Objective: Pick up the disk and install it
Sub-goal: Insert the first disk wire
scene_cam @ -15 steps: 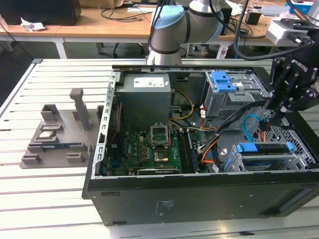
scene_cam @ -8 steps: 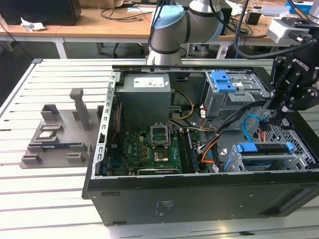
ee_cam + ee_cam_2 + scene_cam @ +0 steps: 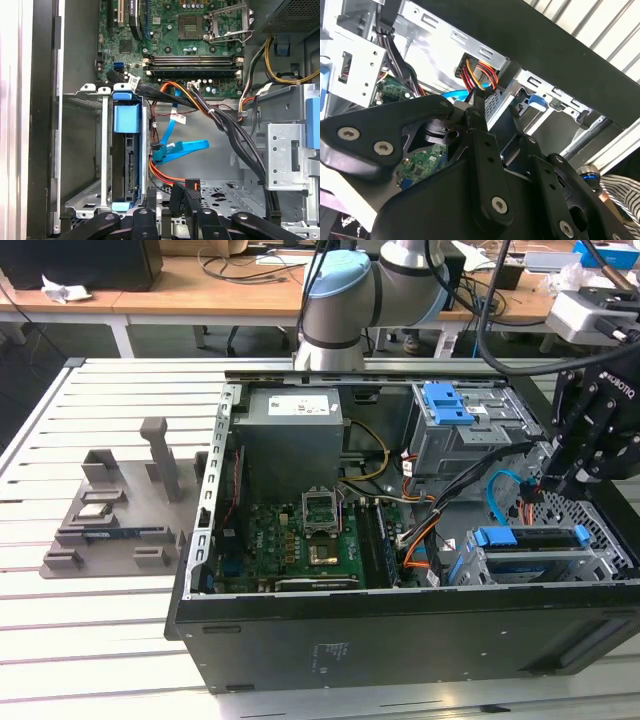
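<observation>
The disk (image 3: 530, 539) sits slotted into the lower drive cage (image 3: 600, 555) at the front of the open computer case, its blue handle (image 3: 495, 536) facing the motherboard. In the first wrist view the disk (image 3: 125, 165) stands edge-on in the cage under the blue handle (image 3: 126, 117). My black gripper (image 3: 548, 483) hangs just above and behind that cage. In both wrist views my gripper (image 3: 476, 107) (image 3: 182, 206) has its fingers part open around a black power plug (image 3: 185, 192) with red, yellow and black wires (image 3: 477, 77).
A blue data cable (image 3: 180, 147) and a black cable bundle (image 3: 235, 135) cross the space beside the cage. The upper drive cage with a fixed blue bracket (image 3: 447, 402) stands behind. The motherboard (image 3: 310, 540) fills the case's middle. A grey parts fixture (image 3: 100, 510) lies on the exterior view's left.
</observation>
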`<control>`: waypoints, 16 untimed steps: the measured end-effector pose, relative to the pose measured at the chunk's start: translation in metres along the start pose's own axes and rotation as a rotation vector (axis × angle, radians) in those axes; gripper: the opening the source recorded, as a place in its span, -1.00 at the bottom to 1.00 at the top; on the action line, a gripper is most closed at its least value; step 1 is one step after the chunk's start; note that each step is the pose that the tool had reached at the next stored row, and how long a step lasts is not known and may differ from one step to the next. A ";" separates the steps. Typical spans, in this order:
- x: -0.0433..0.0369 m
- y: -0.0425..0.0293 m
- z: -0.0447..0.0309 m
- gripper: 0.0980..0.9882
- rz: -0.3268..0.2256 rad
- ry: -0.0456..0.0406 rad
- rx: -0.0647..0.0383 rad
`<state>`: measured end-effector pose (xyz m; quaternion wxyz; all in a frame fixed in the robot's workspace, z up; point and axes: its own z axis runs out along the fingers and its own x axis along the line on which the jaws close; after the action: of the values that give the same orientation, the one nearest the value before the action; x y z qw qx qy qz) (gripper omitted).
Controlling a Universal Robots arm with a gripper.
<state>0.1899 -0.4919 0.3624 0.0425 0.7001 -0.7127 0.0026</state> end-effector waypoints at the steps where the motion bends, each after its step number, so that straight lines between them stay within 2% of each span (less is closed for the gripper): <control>1: 0.0000 0.0000 0.0003 -0.41 0.000 0.0000 0.000; 4: -0.0009 0.0001 0.0007 -0.41 0.000 0.0001 0.000; 7: -0.0117 0.0004 -0.0003 -0.41 0.000 0.0009 0.000; 8: -0.0126 0.0004 -0.0005 -0.41 0.000 0.0018 0.000; 10: -0.0127 0.0004 0.0001 -0.41 0.000 0.0045 0.000; 12: -0.0130 0.0001 0.0042 -0.41 0.001 0.0112 0.000; 16: -0.0132 -0.0001 0.0074 -0.41 0.001 0.0170 0.000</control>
<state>0.1897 -0.4792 0.3542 0.0486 0.6997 -0.7127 0.0085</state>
